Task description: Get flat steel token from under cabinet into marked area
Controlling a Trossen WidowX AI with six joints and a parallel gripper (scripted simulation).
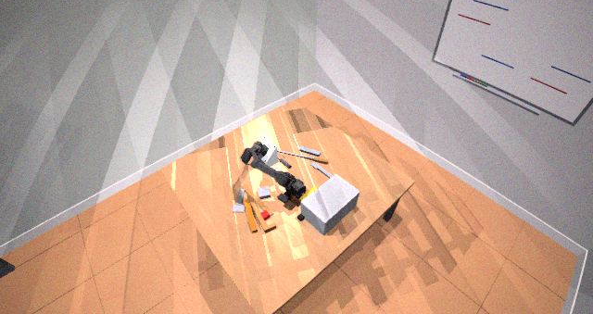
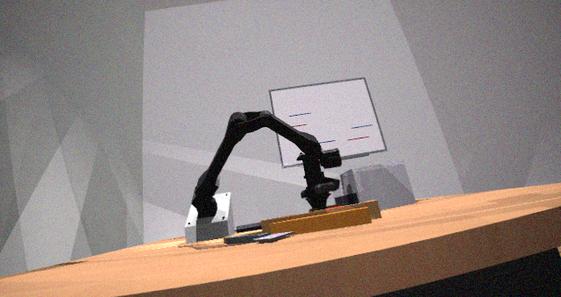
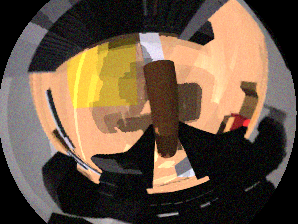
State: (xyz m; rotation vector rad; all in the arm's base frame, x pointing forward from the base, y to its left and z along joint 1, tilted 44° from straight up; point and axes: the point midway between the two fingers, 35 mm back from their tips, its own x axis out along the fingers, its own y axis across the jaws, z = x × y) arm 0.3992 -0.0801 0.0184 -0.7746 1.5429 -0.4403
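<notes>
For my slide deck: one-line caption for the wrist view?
Gripper shut on a brown stick pointing toward the cabinet, beside the yellow marked area.
</notes>
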